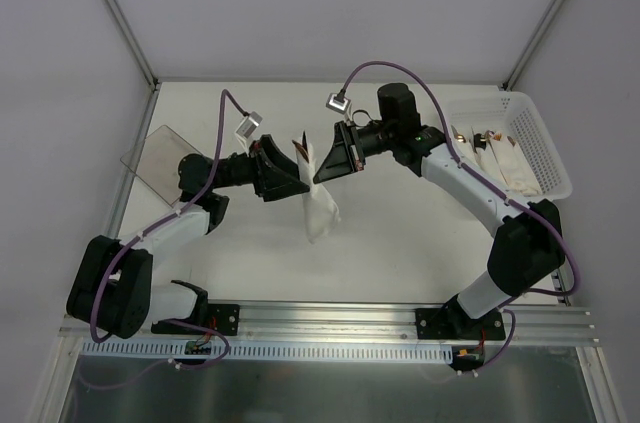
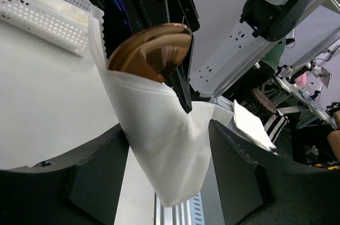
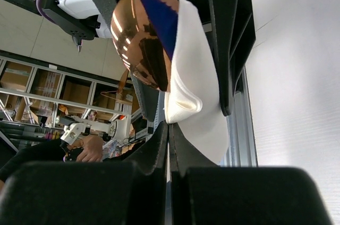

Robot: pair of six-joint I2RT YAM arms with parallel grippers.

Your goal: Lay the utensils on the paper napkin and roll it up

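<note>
The white paper napkin [image 1: 322,211] is wrapped around the utensils and held up above the table, its loose end hanging down. A brown utensil tip [image 1: 301,149] sticks out of its top. A shiny brown spoon bowl [image 2: 151,52] shows inside the wrap, also in the right wrist view [image 3: 139,33]. My right gripper [image 1: 326,169] is shut on an edge of the napkin [image 3: 194,76], its jaws pressed together [image 3: 169,129]. My left gripper [image 1: 302,183] is open, its jaws spread either side of the napkin roll [image 2: 164,129].
A white perforated basket [image 1: 540,138] at the far right holds several wrapped utensil bundles. A clear smoky plastic container [image 1: 160,155] lies at the far left. An aluminium rail [image 1: 330,318] runs along the near edge.
</note>
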